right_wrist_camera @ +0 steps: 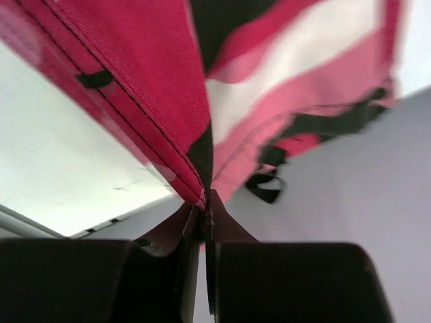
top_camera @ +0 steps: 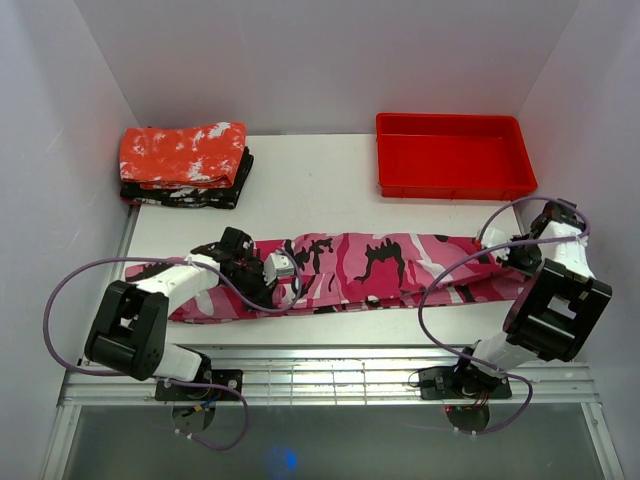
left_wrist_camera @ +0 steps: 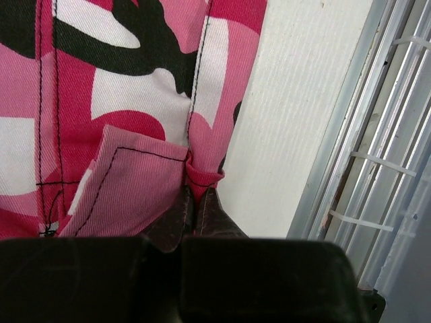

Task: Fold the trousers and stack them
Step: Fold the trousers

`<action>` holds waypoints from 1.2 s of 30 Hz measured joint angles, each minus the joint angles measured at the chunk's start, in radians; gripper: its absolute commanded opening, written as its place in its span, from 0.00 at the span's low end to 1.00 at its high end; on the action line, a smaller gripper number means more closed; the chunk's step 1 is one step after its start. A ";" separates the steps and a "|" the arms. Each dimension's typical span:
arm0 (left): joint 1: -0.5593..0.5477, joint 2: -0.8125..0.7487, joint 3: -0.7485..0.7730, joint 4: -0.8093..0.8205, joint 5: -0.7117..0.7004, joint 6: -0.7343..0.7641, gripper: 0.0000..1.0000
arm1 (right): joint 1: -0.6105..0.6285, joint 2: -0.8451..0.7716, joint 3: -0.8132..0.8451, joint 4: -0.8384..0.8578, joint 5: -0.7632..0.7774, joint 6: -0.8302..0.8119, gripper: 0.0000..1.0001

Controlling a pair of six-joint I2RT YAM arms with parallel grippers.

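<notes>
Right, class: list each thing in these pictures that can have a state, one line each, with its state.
trousers: laid out long, gripped in two places, not yet stacked
left gripper: shut on a seam at the trousers' edge
right gripper: shut on the trousers' right end
red tray: empty
red speckled cloth: folded, lying on top of a dark cloth
dark cloth: folded, at the bottom of that pile

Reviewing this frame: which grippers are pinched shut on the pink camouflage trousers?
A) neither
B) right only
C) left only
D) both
D: in the wrist views, the left gripper and the right gripper are each shut on a fold of the trousers.
</notes>
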 measured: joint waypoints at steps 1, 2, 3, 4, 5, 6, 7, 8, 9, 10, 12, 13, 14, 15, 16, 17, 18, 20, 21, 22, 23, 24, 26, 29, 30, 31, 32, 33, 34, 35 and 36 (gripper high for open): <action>0.000 0.003 0.000 0.002 0.005 -0.002 0.01 | -0.006 -0.011 -0.039 0.014 0.010 -0.013 0.08; 0.000 0.006 0.002 0.003 0.008 -0.003 0.01 | -0.012 -0.023 -0.085 0.032 0.025 -0.029 0.08; 0.000 0.011 0.004 0.002 0.011 -0.004 0.00 | -0.017 -0.033 -0.138 0.055 0.038 -0.042 0.12; 0.000 0.018 0.009 -0.001 0.014 -0.004 0.00 | -0.020 -0.037 -0.181 0.066 0.053 -0.052 0.37; 0.000 0.027 0.015 -0.005 0.018 -0.005 0.00 | -0.023 -0.038 -0.222 0.081 0.067 -0.053 0.66; 0.002 0.035 0.021 -0.010 0.021 -0.005 0.00 | -0.024 -0.037 -0.254 0.092 0.081 -0.055 0.88; 0.003 0.045 0.028 -0.016 0.026 -0.004 0.00 | -0.024 -0.037 -0.277 0.096 0.091 -0.058 0.90; 0.006 0.055 0.035 -0.025 0.030 -0.003 0.00 | -0.024 -0.037 -0.285 0.095 0.098 -0.067 0.90; 0.012 0.062 0.041 -0.031 0.032 -0.002 0.00 | -0.024 -0.035 -0.283 0.093 0.099 -0.065 0.90; 0.020 0.071 0.045 -0.038 0.040 0.000 0.01 | -0.024 -0.027 -0.262 0.076 0.097 -0.051 0.91; 0.043 0.082 0.048 -0.047 0.062 0.013 0.07 | -0.027 0.006 -0.176 0.034 0.074 -0.012 0.94; 0.056 0.084 0.048 -0.050 0.071 0.021 0.10 | -0.031 0.023 -0.132 0.014 0.062 0.004 0.99; 0.071 0.090 0.047 -0.055 0.087 0.034 0.14 | -0.036 0.054 -0.057 -0.031 0.037 0.041 0.98; 0.084 0.096 0.047 -0.058 0.100 0.043 0.18 | -0.043 0.089 0.032 -0.078 0.005 0.076 0.92; 0.095 0.101 0.047 -0.063 0.112 0.050 0.22 | -0.047 0.114 0.099 -0.106 -0.019 0.106 0.85; 0.106 0.105 0.047 -0.068 0.122 0.058 0.28 | -0.051 0.142 0.177 -0.135 -0.051 0.146 0.83; 0.118 0.107 0.047 -0.075 0.127 0.068 0.31 | -0.056 0.164 0.251 -0.160 -0.085 0.198 0.78; 0.130 0.105 0.047 -0.083 0.134 0.081 0.38 | -0.062 0.181 0.334 -0.197 -0.145 0.291 0.61; 0.134 0.104 0.046 -0.089 0.137 0.086 0.39 | -0.064 0.183 0.355 -0.217 -0.172 0.348 0.57; 0.135 0.104 0.046 -0.094 0.141 0.090 0.39 | -0.068 0.184 0.362 -0.236 -0.193 0.397 0.50; 0.135 0.105 0.046 -0.097 0.142 0.094 0.40 | -0.071 0.184 0.361 -0.253 -0.212 0.451 0.47; 0.135 0.105 0.046 -0.100 0.142 0.096 0.40 | -0.074 0.186 0.357 -0.264 -0.224 0.500 0.45; 0.135 0.108 0.047 -0.103 0.145 0.098 0.40 | -0.087 0.193 0.332 -0.267 -0.241 0.603 0.43; 0.145 0.117 0.051 -0.108 0.155 0.098 0.40 | -0.103 0.222 0.246 -0.225 -0.234 0.764 0.47; 0.147 0.117 0.051 -0.109 0.155 0.098 0.41 | -0.105 0.232 0.223 -0.196 -0.228 0.806 0.49; 0.150 0.117 0.051 -0.111 0.156 0.098 0.41 | -0.106 0.235 0.210 -0.178 -0.220 0.823 0.51; 0.155 0.116 0.051 -0.114 0.156 0.100 0.41 | -0.106 0.239 0.192 -0.154 -0.211 0.846 0.53; 0.162 0.115 0.051 -0.120 0.155 0.102 0.41 | -0.106 0.245 0.176 -0.132 -0.202 0.869 0.57; 0.169 0.115 0.049 -0.124 0.155 0.103 0.41 | -0.106 0.251 0.165 -0.111 -0.193 0.889 0.59; 0.178 0.115 0.048 -0.129 0.155 0.104 0.41 | -0.106 0.257 0.157 -0.090 -0.185 0.905 0.60; 0.187 0.115 0.047 -0.134 0.155 0.106 0.41 | -0.106 0.264 0.153 -0.074 -0.182 0.918 0.60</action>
